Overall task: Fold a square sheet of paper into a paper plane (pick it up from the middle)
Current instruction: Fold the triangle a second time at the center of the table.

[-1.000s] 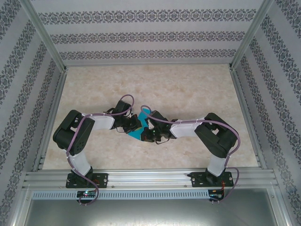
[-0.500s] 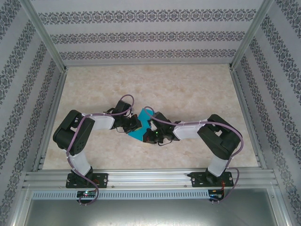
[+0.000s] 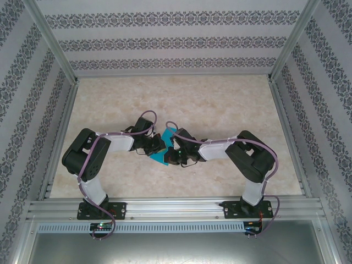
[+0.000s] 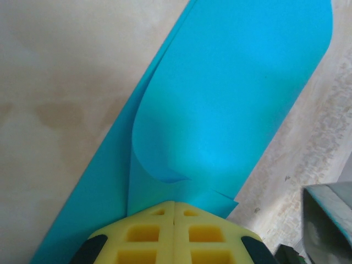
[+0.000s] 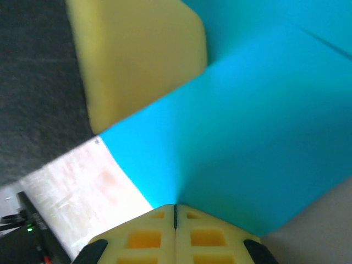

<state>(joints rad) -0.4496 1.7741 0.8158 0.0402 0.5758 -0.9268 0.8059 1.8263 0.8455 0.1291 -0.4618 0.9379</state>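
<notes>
I see the left gripper (image 4: 174, 208) and right gripper (image 5: 175, 209) both pinched tight on the folded teal sheet of paper (image 3: 160, 158), which spans between them around the table's (image 3: 220, 104) middle.

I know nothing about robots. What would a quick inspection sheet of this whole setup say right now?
Surface: pale marbled table, with both arms reaching over its middle.
Job's things: one blue sheet of paper, partly folded over with a soft curl, not yet a plane.
Clutter: nothing seen.
Hands: left hand shut on the paper's edge; right hand shut on the paper too, close beside the left one.
Cables: purple cables loop along both arms.
Surroundings: patterned walls on three sides; metal frame along the near edge, where the arms are bolted.
</notes>
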